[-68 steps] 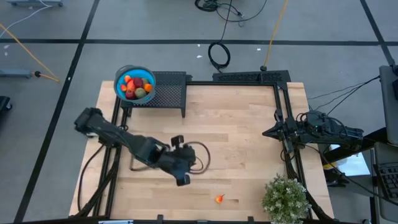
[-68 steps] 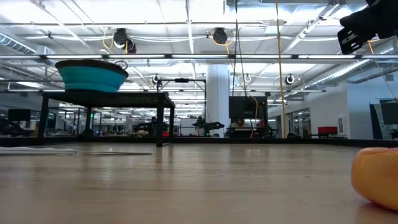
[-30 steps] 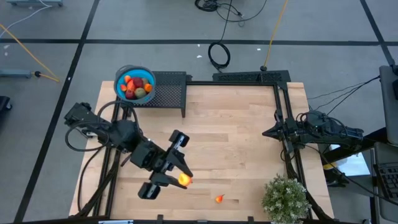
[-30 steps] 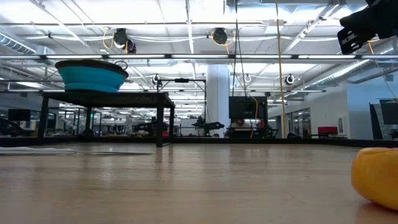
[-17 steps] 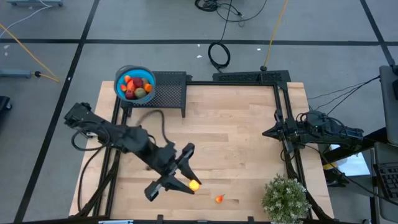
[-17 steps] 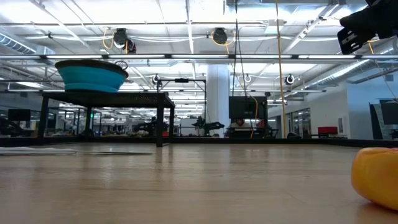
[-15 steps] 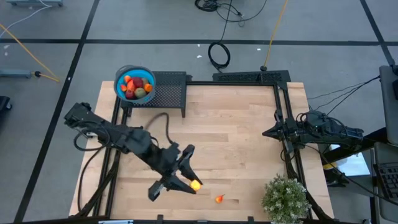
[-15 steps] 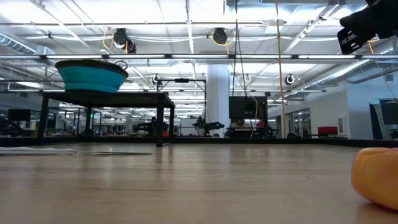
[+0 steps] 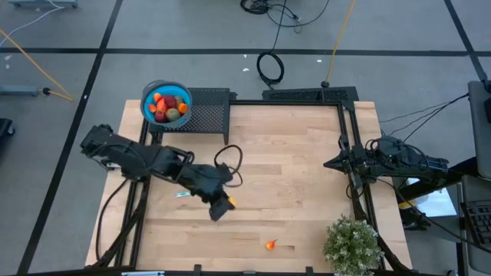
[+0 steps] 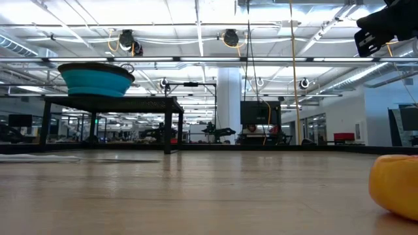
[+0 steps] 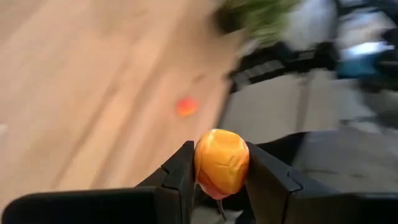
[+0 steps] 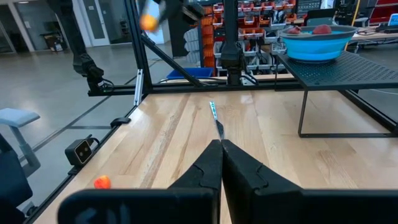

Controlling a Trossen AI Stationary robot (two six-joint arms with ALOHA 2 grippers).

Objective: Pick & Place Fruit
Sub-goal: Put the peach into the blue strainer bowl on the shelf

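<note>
The left gripper (image 11: 221, 180) pinches a small orange fruit (image 11: 222, 163) between its 2 fingers (image 11: 179, 176) and hangs above the middle of the wooden table (image 9: 299, 153), so the step in hand looks like a carry to the blue bowl (image 9: 166, 101), which sits on a black mesh stand (image 9: 207, 113) at the table's far left corner. To do it well, I would keep the pinch steady and level, since the fruit sits high between the fingertips with little of it gripped, then lift clear of the stand's edge and of the bowl's rim before coming over the bowl. Let go low over the heap, because the bowl already holds several red, orange and green pieces that a dropped fruit could bounce off. The held fruit is rounded and glossy, yellow-orange, with faint creases across its face, and it looks hard and smooth, so it may slip if squeezed unevenly. Another small orange-red piece (image 9: 270, 245) lies on the table near the front edge, close to the potted plant (image 9: 352, 244), and a slim knife (image 12: 215, 118) lies on the wood near the left arm. The right gripper (image 12: 221, 155) waits at the table's right side, fingers pressed together on nothing.
</note>
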